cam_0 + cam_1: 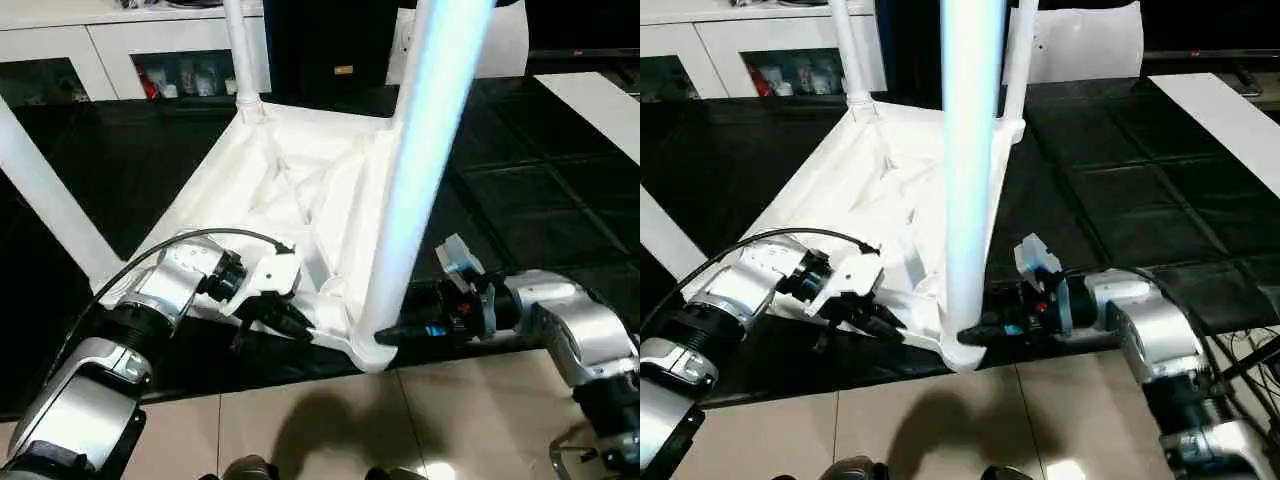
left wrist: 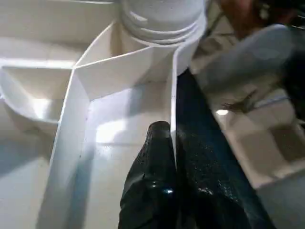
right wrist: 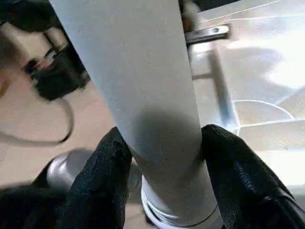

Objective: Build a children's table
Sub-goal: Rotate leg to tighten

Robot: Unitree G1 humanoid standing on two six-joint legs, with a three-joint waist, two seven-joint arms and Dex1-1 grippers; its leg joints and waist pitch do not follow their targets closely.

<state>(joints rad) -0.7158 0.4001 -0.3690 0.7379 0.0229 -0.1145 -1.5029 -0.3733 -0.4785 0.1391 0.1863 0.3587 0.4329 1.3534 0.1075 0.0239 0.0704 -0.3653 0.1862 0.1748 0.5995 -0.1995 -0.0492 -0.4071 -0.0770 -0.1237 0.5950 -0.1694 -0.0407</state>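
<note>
The children's table (image 1: pixel 290 190) lies upside down on a black-covered table top, ribbed underside up, with its white legs standing in the corner sockets. The nearest leg (image 1: pixel 420 170) rises from the front corner socket. My right gripper (image 1: pixel 390 335) reaches in from the right at that leg's base. In the right wrist view its black fingers (image 3: pixel 100 181) press against both sides of the leg (image 3: pixel 143 86). My left gripper (image 1: pixel 300 325) is at the table's front edge, left of that corner. Its fingers (image 2: pixel 152 191) are shut on the thin white rim (image 2: pixel 172 95).
A white cabinet with glass doors (image 1: pixel 100 50) stands along the back. A flat white board (image 1: pixel 600 105) lies at the right. The light tiled floor (image 1: pixel 400 420) shows below, just in front of the black-covered table top. Cables (image 1: pixel 1240 370) lie beside my right arm.
</note>
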